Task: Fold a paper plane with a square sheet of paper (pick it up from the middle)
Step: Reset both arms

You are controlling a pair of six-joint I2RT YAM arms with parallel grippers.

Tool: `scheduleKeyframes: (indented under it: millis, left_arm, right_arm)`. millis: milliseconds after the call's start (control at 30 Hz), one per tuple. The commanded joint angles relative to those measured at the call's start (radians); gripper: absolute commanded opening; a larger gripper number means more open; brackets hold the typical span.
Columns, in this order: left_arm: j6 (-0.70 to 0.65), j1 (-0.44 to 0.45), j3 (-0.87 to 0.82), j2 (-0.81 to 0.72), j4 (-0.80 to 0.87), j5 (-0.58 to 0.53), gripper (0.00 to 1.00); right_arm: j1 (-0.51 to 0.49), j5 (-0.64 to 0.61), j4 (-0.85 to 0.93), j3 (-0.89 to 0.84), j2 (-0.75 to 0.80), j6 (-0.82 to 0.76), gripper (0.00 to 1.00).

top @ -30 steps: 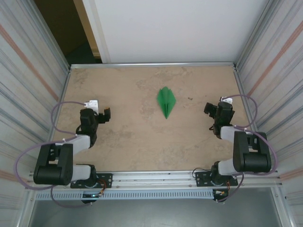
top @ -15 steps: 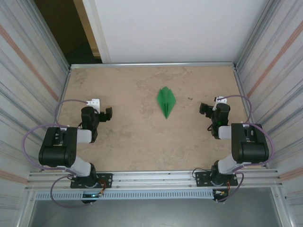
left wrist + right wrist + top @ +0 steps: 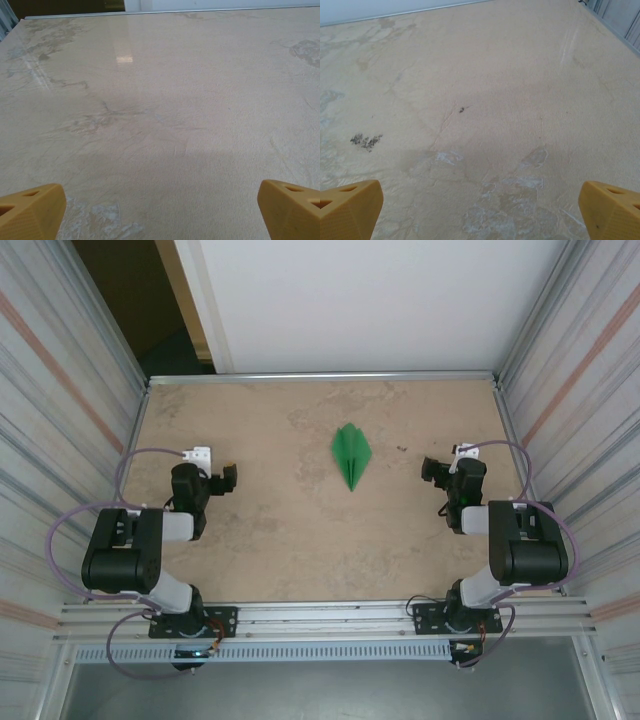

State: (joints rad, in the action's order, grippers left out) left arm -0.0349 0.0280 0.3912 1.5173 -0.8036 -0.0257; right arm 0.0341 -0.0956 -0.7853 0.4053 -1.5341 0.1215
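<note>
The square sheet of paper lies folded into a narrow, pointed green paper plane (image 3: 351, 455) with a centre ridge, flat on the table's middle, its tip toward the near edge. My left gripper (image 3: 222, 480) rests low at the left, well apart from the plane, open and holding nothing. My right gripper (image 3: 432, 472) rests at the right, also open, with a gap of bare table between it and the plane. In the left wrist view the left gripper (image 3: 161, 207) has yellow fingertips (image 3: 32, 207) spread wide over bare tabletop. The right gripper (image 3: 482, 210) looks the same, fingertips (image 3: 350, 205) far apart.
The tan tabletop (image 3: 280, 530) is fenced by ribbed metal walls left (image 3: 60, 440) and right (image 3: 580, 420) and a white back panel (image 3: 380, 300). Both arm bases sit on the near rail (image 3: 320, 625). A small dark speck (image 3: 462, 109) marks the surface ahead of the right gripper.
The left gripper has barely moved, and the right gripper has shifted slightly left. The jaws stay wide open. The green plane has not moved.
</note>
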Motion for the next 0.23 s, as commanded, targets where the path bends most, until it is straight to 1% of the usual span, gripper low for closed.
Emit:
scheduleKeyframes:
  millis: [0, 67, 200]
  left_arm:
    - [-0.029, 0.002, 0.028, 0.003, 0.022, 0.008, 0.99]
    - [-0.024, -0.01, 0.035, 0.004, 0.032, 0.035, 0.99]
    - [-0.027, -0.011, 0.026, -0.002, 0.022, 0.04, 0.99]
  right_arm:
    - [-0.003, 0.01, -0.028, -0.004, -0.008, -0.015, 0.99]
    - [-0.003, 0.011, -0.028, -0.003, -0.008, -0.016, 0.99]
    - [-0.003, 0.012, -0.031, -0.009, -0.003, -0.015, 0.99]
